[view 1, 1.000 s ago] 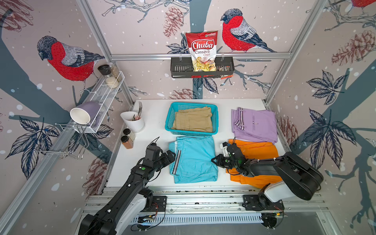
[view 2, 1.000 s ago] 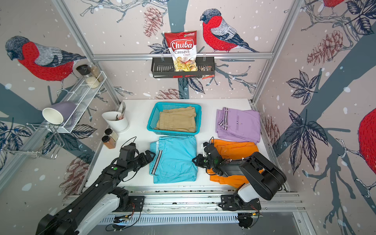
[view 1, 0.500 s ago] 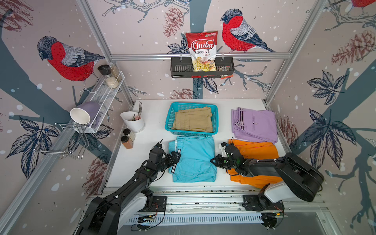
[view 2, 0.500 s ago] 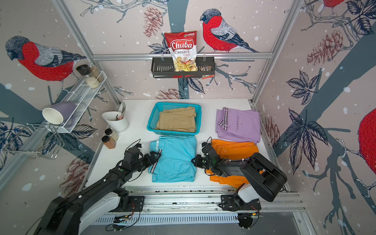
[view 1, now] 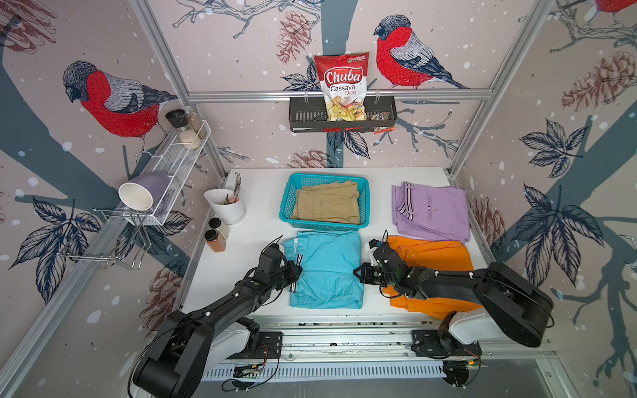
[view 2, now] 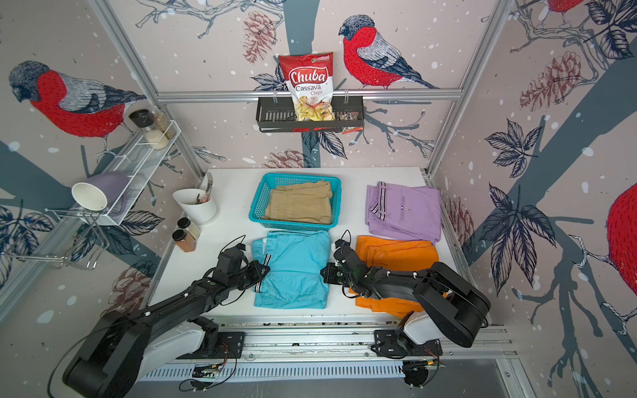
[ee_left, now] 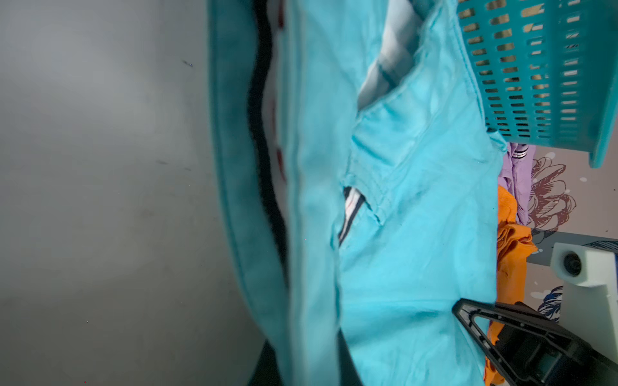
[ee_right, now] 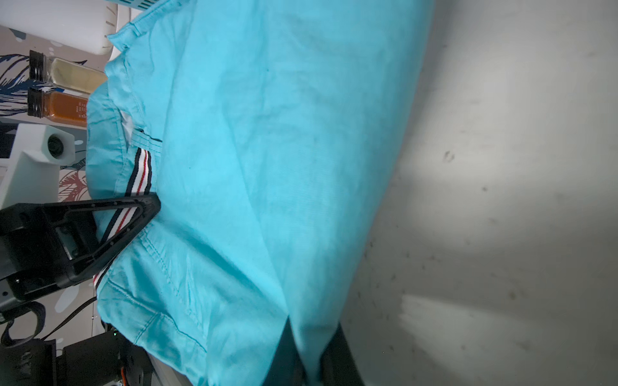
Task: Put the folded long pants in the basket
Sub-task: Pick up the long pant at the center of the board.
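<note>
Turquoise pants (view 1: 325, 268) lie folded flat, striped waistband showing.

We see a red Chuba cassava chips bag (view 1: 342, 86) standing in a black slotted rack (view 1: 306, 119) on the back wall. On the left wall, a white wire shelf (view 1: 179, 162) carries two jars (view 1: 184, 129) and a lilac cup (view 1: 141, 193) lying on its side. On the white table (view 1: 262, 206) we find a white holder (view 1: 225, 210) with a fork (view 1: 237, 181), and just beside it two dark-capped spice jars (view 1: 215, 240).
</note>
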Controlling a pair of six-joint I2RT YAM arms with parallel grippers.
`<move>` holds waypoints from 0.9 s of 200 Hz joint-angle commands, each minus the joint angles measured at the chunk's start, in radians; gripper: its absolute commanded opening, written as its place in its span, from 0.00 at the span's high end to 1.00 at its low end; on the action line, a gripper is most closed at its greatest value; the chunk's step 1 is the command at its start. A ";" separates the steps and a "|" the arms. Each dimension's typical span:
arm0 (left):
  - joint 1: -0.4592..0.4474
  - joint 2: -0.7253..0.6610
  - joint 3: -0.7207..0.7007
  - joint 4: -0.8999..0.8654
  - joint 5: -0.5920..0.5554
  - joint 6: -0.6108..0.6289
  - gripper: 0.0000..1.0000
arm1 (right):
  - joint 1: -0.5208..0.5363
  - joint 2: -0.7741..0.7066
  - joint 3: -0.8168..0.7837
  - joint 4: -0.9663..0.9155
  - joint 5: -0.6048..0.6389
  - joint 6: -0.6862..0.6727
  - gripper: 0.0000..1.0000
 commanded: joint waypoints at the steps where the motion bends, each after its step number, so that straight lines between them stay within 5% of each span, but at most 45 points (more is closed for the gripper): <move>1: -0.003 -0.026 0.000 -0.097 -0.048 -0.008 1.00 | 0.013 -0.011 0.006 -0.009 0.025 -0.012 1.00; 65: -0.047 -0.183 0.093 -0.258 -0.063 -0.022 1.00 | 0.099 -0.123 0.030 -0.071 0.123 -0.043 1.00; 124: -0.057 -0.399 0.260 -0.504 -0.094 -0.010 1.00 | 0.163 -0.300 0.106 -0.205 0.089 0.006 1.00; 180: -0.057 -0.256 0.653 -0.662 -0.111 0.030 1.00 | 0.117 -0.502 0.328 -0.424 0.172 -0.056 1.00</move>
